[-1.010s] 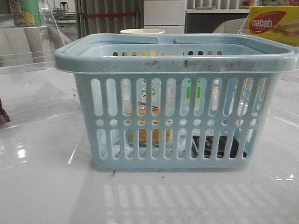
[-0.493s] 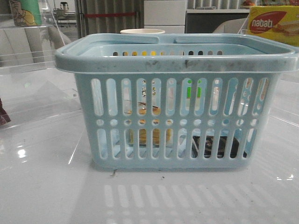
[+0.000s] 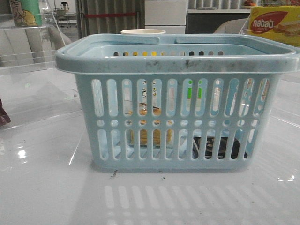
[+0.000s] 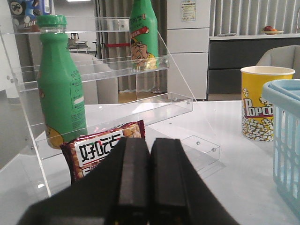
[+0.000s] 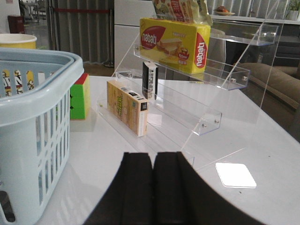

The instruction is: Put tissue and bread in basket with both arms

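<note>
Basket [image 3: 178, 101] dead centre, bread [image 3: 150, 136] and tissue [image 3: 218, 147] showing through its slots, apparently inside, bread toward the left arm, tissue toward the right. Left gripper [image 4: 150, 187] pressed together and empty, basket ahead to its right, snack bag [image 4: 105, 150] just beyond it. Right gripper [image 5: 153, 187] closed too, basket ahead-left, nothing between. Looks finished.

You are looking at the large light blue slotted plastic basket [image 3: 176, 101] sitting near the front edge of the white table [image 3: 47, 197], its top lying open. Clear acrylic tiered shelves [image 4: 140, 101] [image 5: 197, 93] are crowding the table's left and right sides.
</note>
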You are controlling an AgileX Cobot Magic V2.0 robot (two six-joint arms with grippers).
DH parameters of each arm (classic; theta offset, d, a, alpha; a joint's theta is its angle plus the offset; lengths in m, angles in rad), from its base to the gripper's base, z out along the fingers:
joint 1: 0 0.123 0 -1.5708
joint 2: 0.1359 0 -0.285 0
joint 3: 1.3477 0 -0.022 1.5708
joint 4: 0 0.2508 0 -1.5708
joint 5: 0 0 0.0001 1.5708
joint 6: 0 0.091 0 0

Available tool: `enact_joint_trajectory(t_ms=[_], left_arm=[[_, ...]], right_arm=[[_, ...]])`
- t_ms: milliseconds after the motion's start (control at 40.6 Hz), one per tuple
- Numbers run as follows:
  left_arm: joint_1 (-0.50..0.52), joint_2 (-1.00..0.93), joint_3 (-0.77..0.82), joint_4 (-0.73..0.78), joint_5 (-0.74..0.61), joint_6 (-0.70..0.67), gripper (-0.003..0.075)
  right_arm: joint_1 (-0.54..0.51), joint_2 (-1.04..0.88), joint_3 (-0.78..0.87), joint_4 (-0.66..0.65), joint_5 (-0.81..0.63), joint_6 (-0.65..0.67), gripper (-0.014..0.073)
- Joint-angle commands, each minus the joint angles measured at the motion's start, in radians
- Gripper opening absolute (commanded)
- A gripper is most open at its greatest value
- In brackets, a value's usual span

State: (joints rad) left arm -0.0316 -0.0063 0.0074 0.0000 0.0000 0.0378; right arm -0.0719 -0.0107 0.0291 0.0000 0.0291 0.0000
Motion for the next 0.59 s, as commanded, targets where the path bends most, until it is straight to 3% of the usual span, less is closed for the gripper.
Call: enact_joint_trajectory(t_ms=[0, 567], left_arm=[[-0.001, -0.017, 0.000, 0.000, -0.092, -0.009, 0.0092], [-0.001, -0.017, 0.000, 0.000, -0.092, -0.009, 0.0092]], right_arm=[[-0.006, -0.018, 0.001, 0.011, -0.100, 0.000, 0.0029], [-0.006, -0.018, 0.001, -0.010, -0.091, 0.000, 0.0029]])
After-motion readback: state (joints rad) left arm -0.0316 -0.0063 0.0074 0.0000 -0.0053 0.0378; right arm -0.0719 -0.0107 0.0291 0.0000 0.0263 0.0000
